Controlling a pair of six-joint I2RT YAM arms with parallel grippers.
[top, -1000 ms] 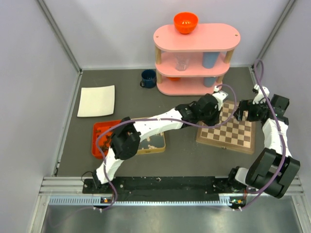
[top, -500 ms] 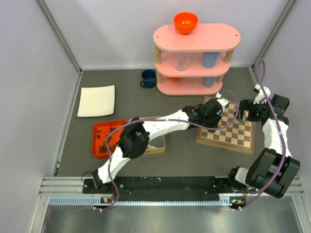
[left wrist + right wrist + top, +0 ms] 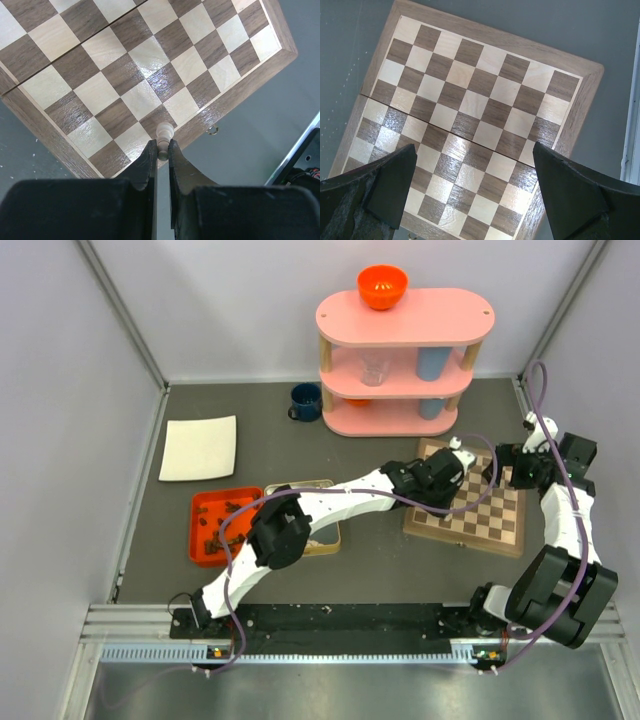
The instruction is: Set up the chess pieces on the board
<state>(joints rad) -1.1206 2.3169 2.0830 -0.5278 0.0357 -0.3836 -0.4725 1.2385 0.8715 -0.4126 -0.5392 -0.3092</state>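
The board [image 3: 478, 510] lies right of centre with no pieces on its visible squares. My left gripper [image 3: 432, 483] reaches over its left part. In the left wrist view the gripper [image 3: 162, 148] is shut on a cream chess piece [image 3: 165, 132], held above the border of the board [image 3: 125, 75] near a corner. My right gripper [image 3: 497, 472] hovers over the board's far right side. In the right wrist view it [image 3: 475, 192] is open and empty above the board [image 3: 495, 39]. Dark chess pieces lie in the orange tray [image 3: 203, 502].
A yellow box [image 3: 327, 537] sits beside the tray, mostly hidden by my left arm. A pink shelf unit [image 3: 405, 360] with an orange bowl [image 3: 382, 285] stands behind the board. A blue mug [image 3: 305, 400] and a white cloth [image 3: 198, 447] lie at the back left.
My left arm has lowered the cream piece over the board's left part. The right arm has barely moved.
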